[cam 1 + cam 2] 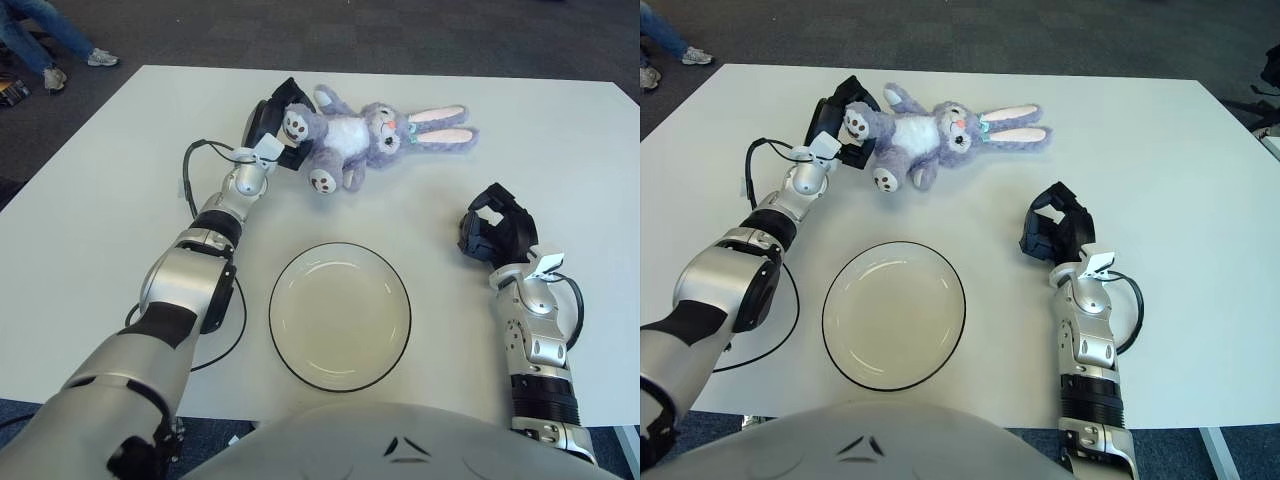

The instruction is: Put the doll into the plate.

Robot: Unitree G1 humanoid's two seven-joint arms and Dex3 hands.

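A purple plush rabbit doll (355, 135) lies on the white table (90, 200) at the far middle, ears pointing right. My left hand (277, 128) is at the doll's left end, its fingers curled on one foot of the doll. A clear round plate (340, 315) with a dark rim sits near the front edge, below the doll and apart from it. My right hand (495, 228) shows to the right of the plate, fingers curled, holding nothing.
A black cable (215, 330) loops along my left arm onto the table beside the plate. Dark carpet lies beyond the far table edge, with a person's legs and shoes (50, 60) at the upper left.
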